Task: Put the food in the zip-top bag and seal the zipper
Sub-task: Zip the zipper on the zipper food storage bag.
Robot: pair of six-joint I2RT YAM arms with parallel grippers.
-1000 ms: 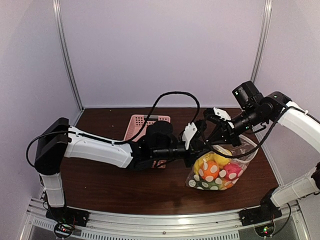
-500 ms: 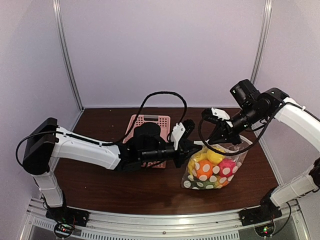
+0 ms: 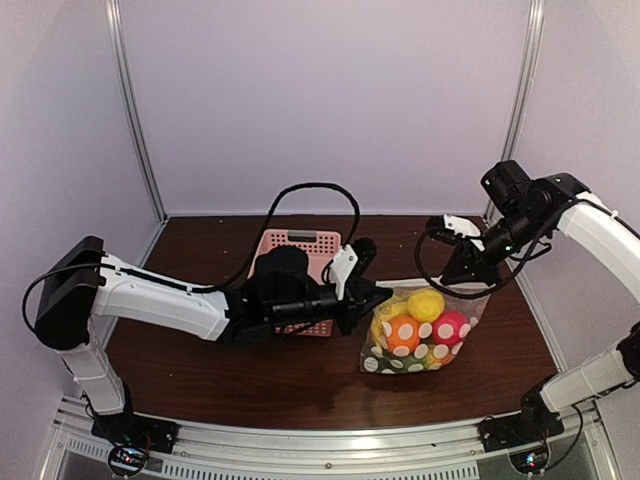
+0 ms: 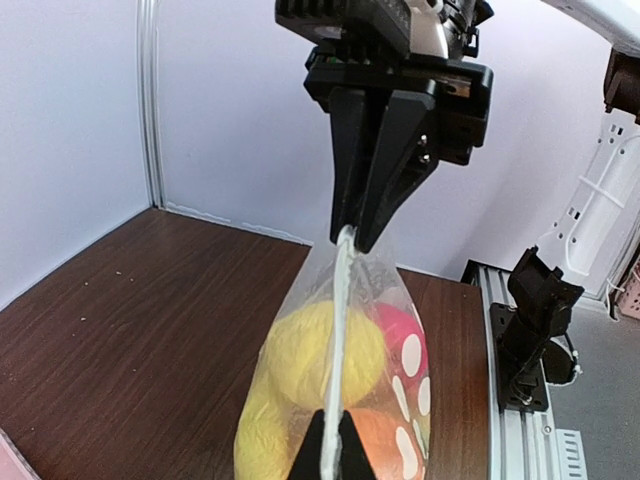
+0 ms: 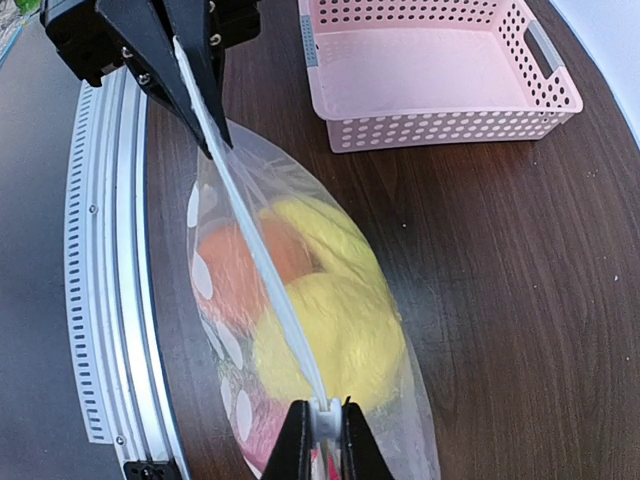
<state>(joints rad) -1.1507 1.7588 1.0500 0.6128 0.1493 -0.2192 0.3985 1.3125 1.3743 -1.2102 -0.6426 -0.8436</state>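
Both my grippers are pinched shut on the thin clear zipper strip (image 5: 255, 240), my left gripper (image 3: 372, 293) at one end and my right gripper (image 3: 463, 272) partway along it. Over the last second they have drawn apart, so the strip now runs taut and straight between them. Beneath it hangs the clear polka-dotted zip-top bag (image 3: 376, 352), its bottom seemingly on the dark wooden table (image 3: 200, 370), with the yellow, orange and red toy food (image 3: 404, 334) inside. I judge the mouth lined up for sealing.
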